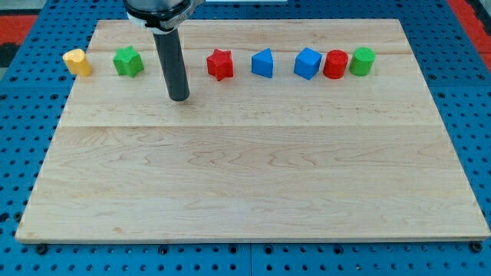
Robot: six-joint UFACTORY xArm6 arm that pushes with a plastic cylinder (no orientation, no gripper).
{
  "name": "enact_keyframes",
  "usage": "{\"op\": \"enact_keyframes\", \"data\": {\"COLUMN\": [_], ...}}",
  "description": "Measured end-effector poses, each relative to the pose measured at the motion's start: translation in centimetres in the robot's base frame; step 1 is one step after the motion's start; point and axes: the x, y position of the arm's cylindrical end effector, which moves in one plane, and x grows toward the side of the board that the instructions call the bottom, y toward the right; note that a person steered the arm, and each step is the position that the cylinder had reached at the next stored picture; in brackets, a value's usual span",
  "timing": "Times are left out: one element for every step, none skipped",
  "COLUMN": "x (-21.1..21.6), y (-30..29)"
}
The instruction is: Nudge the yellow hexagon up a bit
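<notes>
Board (253, 176): pale wood, visible grain, smooth, faint satin sheen – plank seams showing
Rod (172, 61): dark, smooth, slightly glossy, metal or plastic unclear
Yellow hexagon (77, 62): smooth, matt, looks like plastic
Red star (219, 64), blue cube (307, 63), green cylinder (362, 61): same smooth, matt finish
Surrounding base (15, 153): blue, perforated, dull – material unclear

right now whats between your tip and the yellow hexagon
In the camera view, the green star stands between my tip and the yellow hexagon, slightly above the straight line.
</notes>
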Motion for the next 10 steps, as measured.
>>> {"op": "enact_keyframes", "data": {"x": [-0.2,-0.2,1.0,1.0,1.9,2.5,1.5,-0.8,-3.3,-6.6], "y": [0.0,0.0,-1.5,-0.9,-0.1,-2.3,-4.0,-4.1,-3.2,-2.0]}}
